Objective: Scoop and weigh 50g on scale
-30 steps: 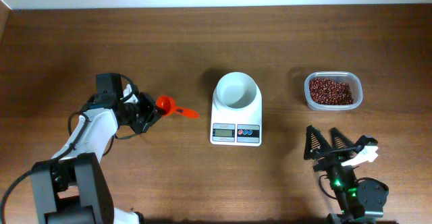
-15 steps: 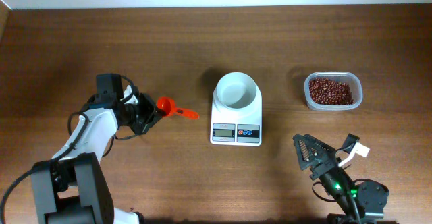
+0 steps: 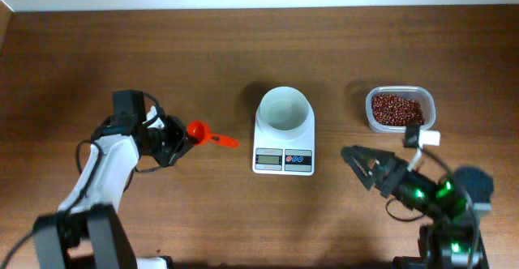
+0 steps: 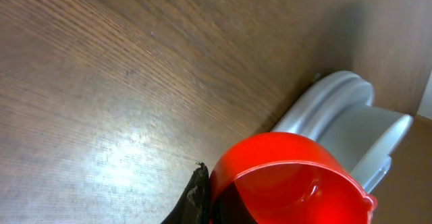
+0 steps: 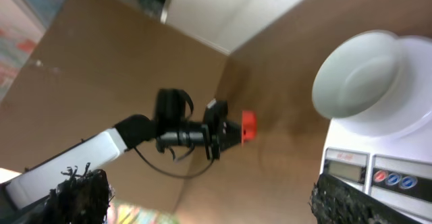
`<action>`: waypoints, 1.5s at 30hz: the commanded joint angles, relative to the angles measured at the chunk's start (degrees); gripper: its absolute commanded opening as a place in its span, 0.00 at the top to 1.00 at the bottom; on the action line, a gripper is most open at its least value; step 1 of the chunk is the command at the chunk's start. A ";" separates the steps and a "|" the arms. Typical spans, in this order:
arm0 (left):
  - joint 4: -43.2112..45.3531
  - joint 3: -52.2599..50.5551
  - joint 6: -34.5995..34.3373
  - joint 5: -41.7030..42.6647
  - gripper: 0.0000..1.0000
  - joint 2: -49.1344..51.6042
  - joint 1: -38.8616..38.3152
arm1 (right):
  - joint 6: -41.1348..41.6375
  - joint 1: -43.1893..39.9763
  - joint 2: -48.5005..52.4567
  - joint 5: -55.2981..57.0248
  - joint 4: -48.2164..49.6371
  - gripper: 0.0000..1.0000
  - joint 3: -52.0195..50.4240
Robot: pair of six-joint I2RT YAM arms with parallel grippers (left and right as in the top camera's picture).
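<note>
The white scale (image 3: 284,143) stands at the table's middle with its round bowl (image 3: 284,109) empty. It also shows in the right wrist view, scale (image 5: 378,150). The beans (image 3: 397,108) lie in a clear tub at the right. My left gripper (image 3: 183,136) is shut on the cup end of an orange-red scoop (image 3: 200,130), whose handle points at the scale. In the left wrist view the scoop (image 4: 290,177) sits against a black finger (image 4: 196,198), with the scale (image 4: 344,116) beyond. My right gripper (image 3: 362,164) stands open right of the scale, its fingers (image 5: 77,197) wide apart with nothing between them.
The clear plastic tub (image 3: 430,111) sits at the back right, just beyond the right arm. Bare wooden table (image 3: 243,50) runs behind and in front of the scale. The left arm (image 5: 101,150) reaches in from the left.
The right arm has risen from the front edge and swung left, its open fingers now pointing at the scale. The left gripper with the scoop has barely shifted.
</note>
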 commanded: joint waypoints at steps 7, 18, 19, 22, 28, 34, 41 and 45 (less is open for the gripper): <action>-10.10 0.33 -0.15 -13.00 1.00 -20.59 0.13 | -5.79 26.01 14.78 15.10 0.39 0.01 3.04; -24.59 0.11 -10.21 -15.23 1.00 -25.77 0.11 | -5.64 51.01 29.77 40.04 17.51 0.11 3.04; -24.79 0.09 -10.19 -15.28 1.00 -25.77 0.11 | -4.85 51.67 31.15 40.04 19.58 0.15 3.04; -24.76 0.09 -10.21 -15.65 1.00 -25.77 -0.35 | 1.64 52.02 34.47 40.02 22.49 0.23 3.04; -24.70 0.09 -13.90 -19.85 1.00 -25.77 -6.67 | 6.58 52.04 38.38 39.04 25.03 0.34 3.04; -24.20 0.09 -19.91 -25.14 1.00 -25.77 -13.77 | 6.54 52.04 38.38 33.51 30.12 0.36 3.04; -23.63 0.09 -21.62 -35.78 1.00 -25.77 -15.17 | 4.59 51.93 38.40 33.35 27.10 0.36 3.04; -23.58 0.09 -23.56 -42.93 1.00 -25.77 -15.17 | 4.61 51.98 38.40 33.29 26.27 0.36 3.02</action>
